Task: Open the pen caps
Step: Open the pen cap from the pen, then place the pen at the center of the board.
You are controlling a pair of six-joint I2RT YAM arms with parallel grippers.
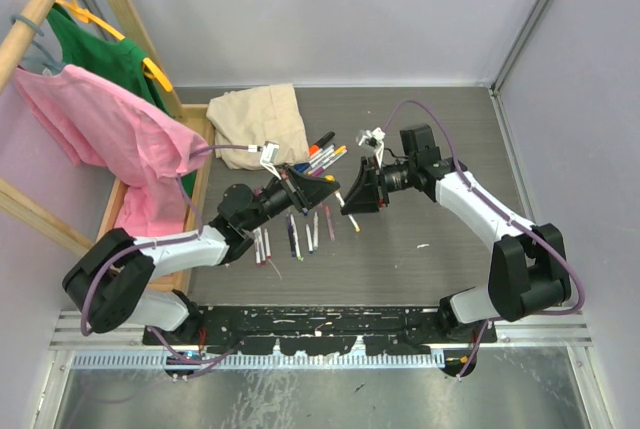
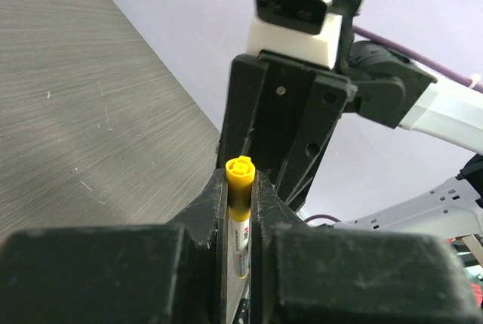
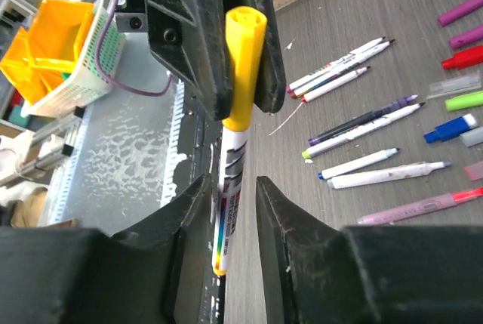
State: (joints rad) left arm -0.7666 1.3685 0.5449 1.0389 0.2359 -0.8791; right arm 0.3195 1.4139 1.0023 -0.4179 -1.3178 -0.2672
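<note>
Left gripper [image 2: 240,189] clamps yellow-capped pen [image 2: 239,173]; loose pens [image 3: 362,124] beneath.

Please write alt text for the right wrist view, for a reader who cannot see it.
The left hand clamps the yellow cap of a white pen, whose barrel runs between the parted fingers of the right hand. Uncapped pens and loose caps lie on the grey table.

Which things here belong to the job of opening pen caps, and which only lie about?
Job: yellow-capped pen, held in left gripper; loose pens; loose caps.
Lying about: beige cloth; pink shirt; green shirt; yellow basket.
</note>
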